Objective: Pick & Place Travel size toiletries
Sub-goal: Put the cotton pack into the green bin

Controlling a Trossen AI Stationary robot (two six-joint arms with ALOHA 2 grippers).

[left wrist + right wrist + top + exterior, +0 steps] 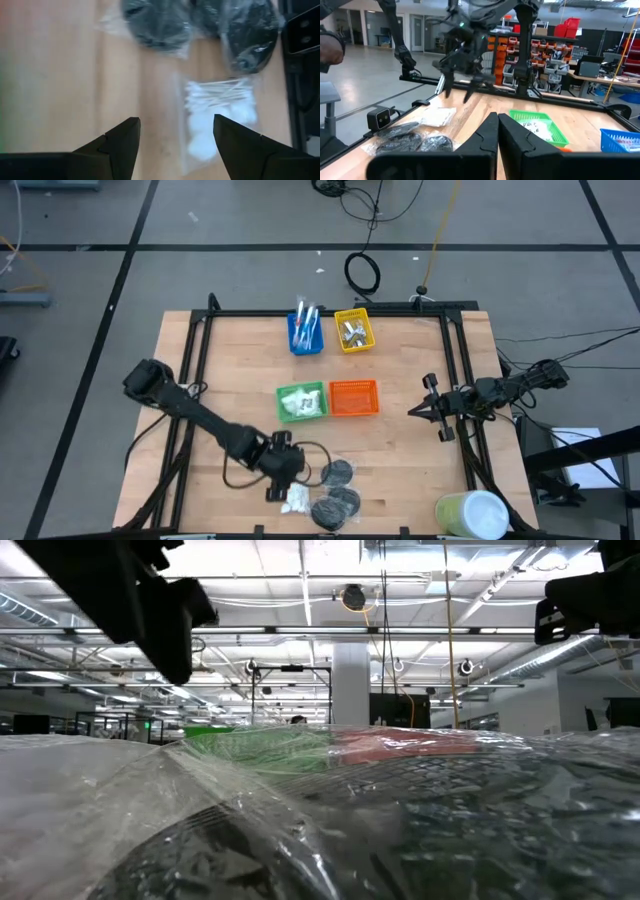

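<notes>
In the lower middle of the high view the left gripper [284, 480] hovers with fingers spread apart over a clear packet of white pads and swabs [296, 499], gripping nothing. Just right of it lie the bagged black discs [337, 490] on the table [400, 450]. At centre right, the right gripper [432, 410] waits, fingers pressed together, empty.

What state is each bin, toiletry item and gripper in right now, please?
Left gripper: open, above the white packet.
Right gripper: shut, empty, at the table's right side.
White packet: on the table, not gripped.
Black discs: bagged, on the table.
Blue bin: holds sticks.
Yellow bin: holds silvery tubes.
Green bin: holds white packets.
Orange bin: looks empty.
</notes>
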